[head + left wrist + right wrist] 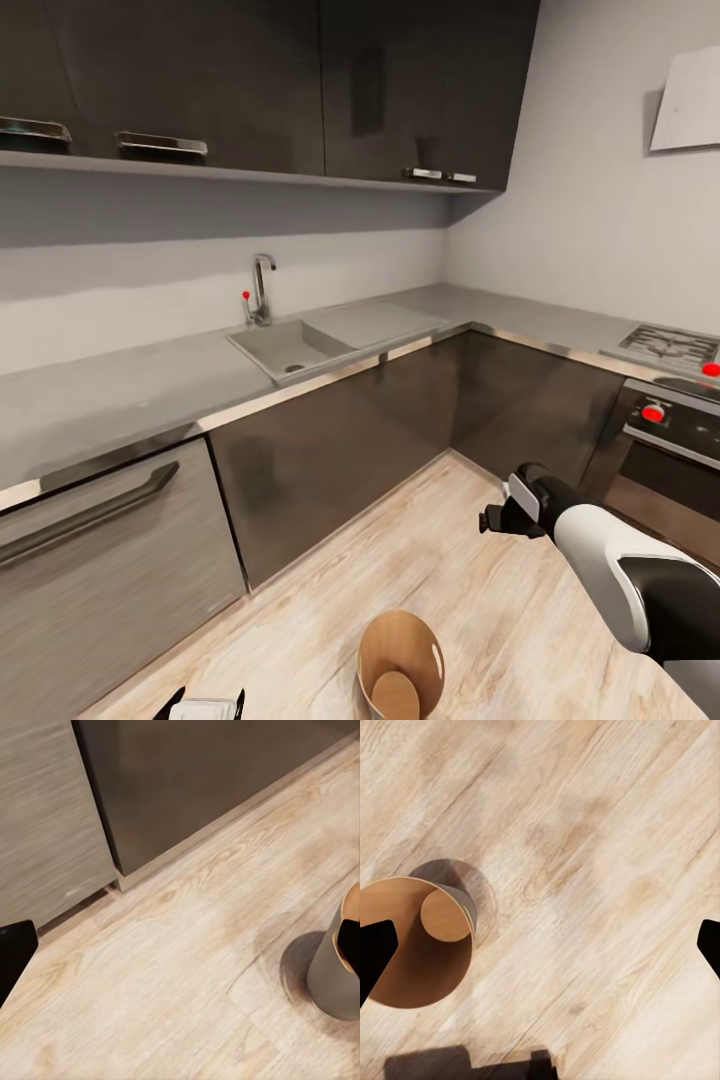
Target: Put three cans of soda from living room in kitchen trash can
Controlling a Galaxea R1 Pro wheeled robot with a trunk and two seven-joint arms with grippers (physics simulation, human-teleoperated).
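1. Left hand [205, 708]: it sits at the lower edge of your head view, low over the wood floor [470, 570]. In its own wrist view the two dark fingers stand far apart at either edge with bare planks between them, so it is spread open and carries nothing.
2. Dishwasher front [100, 560]: grey panel with a long bar handle, under the grey tabletop [110, 385]. No writing shows on it.
3. Sink [290, 350] with tall tap [262, 285]: set into the tabletop, well apart from the bin. No maker's mark can be read.
4. Trash can [400, 665]: it stands upright on the kitchen floor, between your two arms and just beside the left hand. The right wrist view looks down into it [416, 945]: brown inside, bare round base, no can lying there.
5. Right hand [500, 520]: raised above the floor, beyond the bin. Its fingers sit wide apart in its wrist view, so it too is open and empty.
6. Cooker [670, 400]: red knobs, no legible lettering.
7. Task standing, as a judgement: you are at the bin with nothing to drop, and no soda can is inside it. By these views all three cans are left to fetch.
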